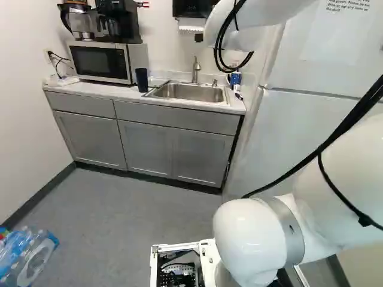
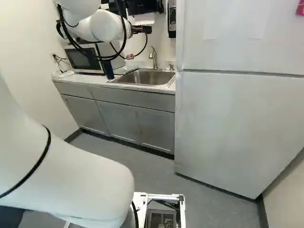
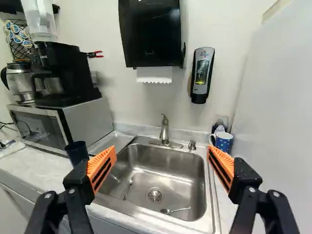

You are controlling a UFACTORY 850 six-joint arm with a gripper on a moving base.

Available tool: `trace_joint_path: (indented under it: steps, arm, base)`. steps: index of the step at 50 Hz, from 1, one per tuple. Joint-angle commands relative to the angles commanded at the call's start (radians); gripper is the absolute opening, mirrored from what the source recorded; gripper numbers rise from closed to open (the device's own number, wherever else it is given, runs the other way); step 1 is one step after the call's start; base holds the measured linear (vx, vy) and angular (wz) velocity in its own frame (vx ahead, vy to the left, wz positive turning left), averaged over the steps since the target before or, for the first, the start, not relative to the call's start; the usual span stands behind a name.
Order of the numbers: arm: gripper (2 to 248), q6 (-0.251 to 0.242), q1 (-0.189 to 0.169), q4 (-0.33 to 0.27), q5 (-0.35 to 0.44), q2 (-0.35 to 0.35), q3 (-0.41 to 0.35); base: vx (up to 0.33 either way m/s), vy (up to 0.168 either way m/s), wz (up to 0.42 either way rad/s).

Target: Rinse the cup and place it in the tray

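Once lined up w/ dark cup (image 3: 76, 152) — approx. 10 o'clock of sink (image 3: 168, 170) — ease in jaws (image 3: 161, 151) (wide open, empty), squeeze gently.

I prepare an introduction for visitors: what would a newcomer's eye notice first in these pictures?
First, the open gripper with its bright orange pads, the steel sink ahead of it. Then the big white refrigerator, right of the sink in the right base view, and the dark cup on the counter beside the sink in the left base view.
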State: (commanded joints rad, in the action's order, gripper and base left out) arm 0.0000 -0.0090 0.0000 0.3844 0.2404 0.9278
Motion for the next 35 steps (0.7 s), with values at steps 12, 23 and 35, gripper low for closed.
trace_joint_path:
  steps: [12,23,35]
  arm:
    - [247,0.0,0.0,0.0,0.0,0.0,0.0]
    - [247,0.0,0.0,0.0,0.0,0.0,0.0]
    - [247,0.0,0.0,0.0,0.0,0.0,0.0]
  base:
    - [0.134,0.025,0.112]
    - [0.134,0.028,0.116]
    - [0.147,0.023,0.091]
